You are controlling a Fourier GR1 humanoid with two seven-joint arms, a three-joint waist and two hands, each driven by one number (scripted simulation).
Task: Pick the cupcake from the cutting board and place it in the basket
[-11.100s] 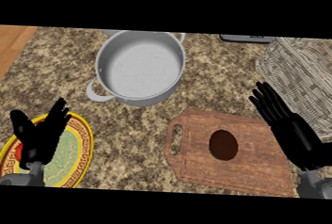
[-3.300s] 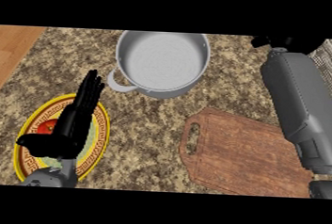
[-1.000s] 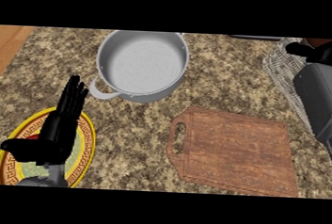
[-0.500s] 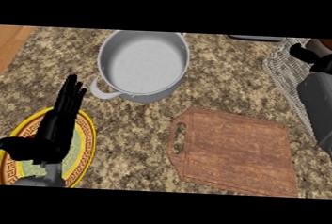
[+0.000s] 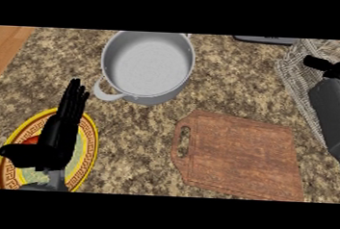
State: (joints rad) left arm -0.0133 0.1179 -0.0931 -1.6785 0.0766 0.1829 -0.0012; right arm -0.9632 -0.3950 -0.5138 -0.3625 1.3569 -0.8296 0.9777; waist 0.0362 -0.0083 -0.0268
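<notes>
Head view: right hand [image 5: 330, 67] is over the basket [image 5: 297, 74], fingers hidden, so its grip and the cupcake cannot be told. Left hand [image 5: 58, 131] rests open above the plate [image 5: 86, 151]. Board [image 5: 238, 155] is bare.

Brown wooden cutting board [image 5: 242, 158], grey pot [image 5: 148, 67], yellow plate [image 5: 86, 146] with red key-pattern border, speckled brown counter [image 5: 224, 85]

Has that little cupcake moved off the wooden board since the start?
Yes. The cutting board is now bare; the right hand is over the basket at the upper right. The cupcake itself is not visible.
</notes>
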